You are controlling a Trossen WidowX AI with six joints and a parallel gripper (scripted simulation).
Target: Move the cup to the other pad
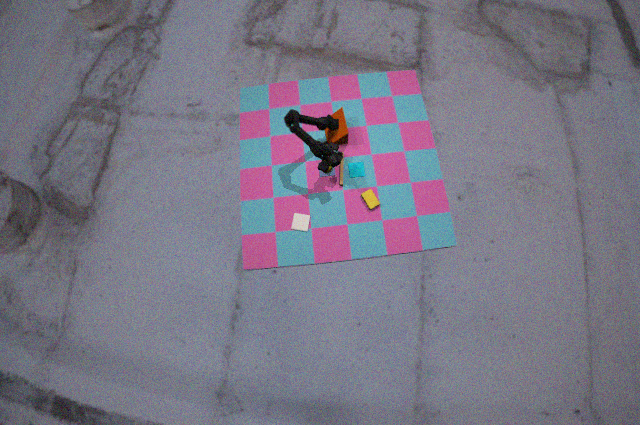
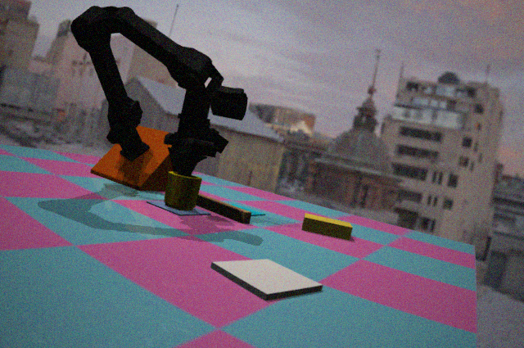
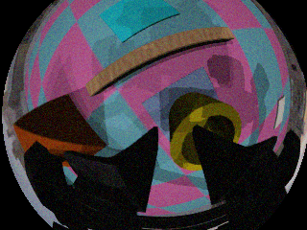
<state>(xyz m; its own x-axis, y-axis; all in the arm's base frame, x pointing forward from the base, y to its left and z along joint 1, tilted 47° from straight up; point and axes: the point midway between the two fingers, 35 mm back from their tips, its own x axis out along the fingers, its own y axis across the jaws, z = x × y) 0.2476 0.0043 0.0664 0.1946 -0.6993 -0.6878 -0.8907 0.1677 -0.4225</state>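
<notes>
claw: gripper (image 2: 184,170) is down at the cup's rim, jaws part-way apart and not squeezing anything yet; in the wrist view they look to straddle the near wall, one finger over the mouth
cup: cup (image 2: 182,190) sits upright on the dull blue pad (image 2: 169,209)
marbles: can't make them out, too dark inside
how I'd do it: close gently on the wall, lift straight up, keep the cup level, go slow
target: cyan pad (image 1: 355,168), just past the bar
in the way: bar (image 2: 223,209) lies between the two pads, so the lift needs to clear it
other stuff: yellow block (image 2: 327,225) and white tile (image 2: 266,278) are well off the route; the orange wedge (image 2: 139,166) sits under the arm
</notes>
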